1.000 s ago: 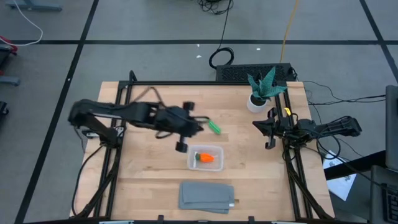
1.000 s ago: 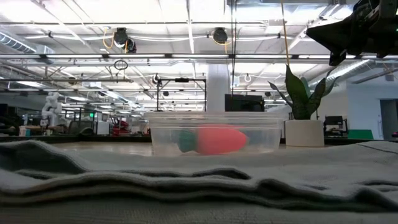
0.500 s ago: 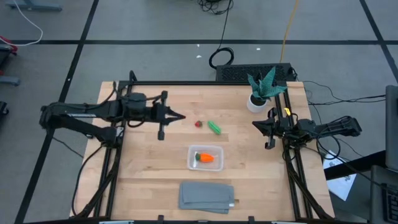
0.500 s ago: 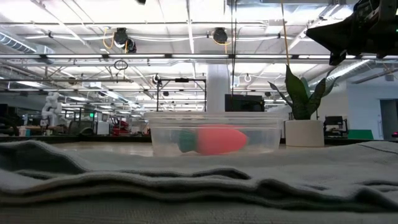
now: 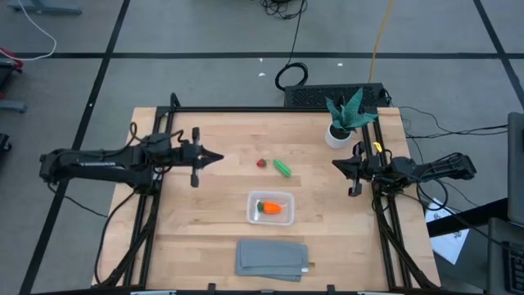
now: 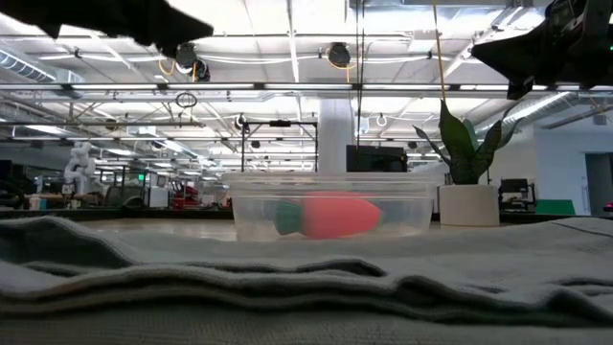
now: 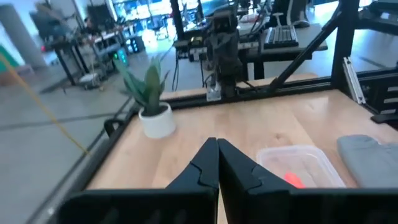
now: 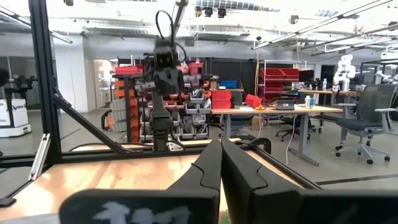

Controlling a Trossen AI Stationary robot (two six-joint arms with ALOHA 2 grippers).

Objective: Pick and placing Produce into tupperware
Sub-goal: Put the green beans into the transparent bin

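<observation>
Tupperware (image 5: 271, 208) holds the orange carrot (image 5: 270, 208); green piece (image 5: 282, 169) and red piece (image 5: 261, 163) wait on the bench (image 5: 213, 221). Left tool (image 5: 214, 157) and right tool (image 5: 336, 164) are both clenched, empty.

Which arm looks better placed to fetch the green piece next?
Probably the right gripper: it is nearer the green piece than the left gripper, which has the red piece in between. Both are shut.

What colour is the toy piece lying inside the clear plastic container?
Orange, with a green end: the carrot-like toy piece in the clear rectangular plastic container, best seen in the high view.
</observation>
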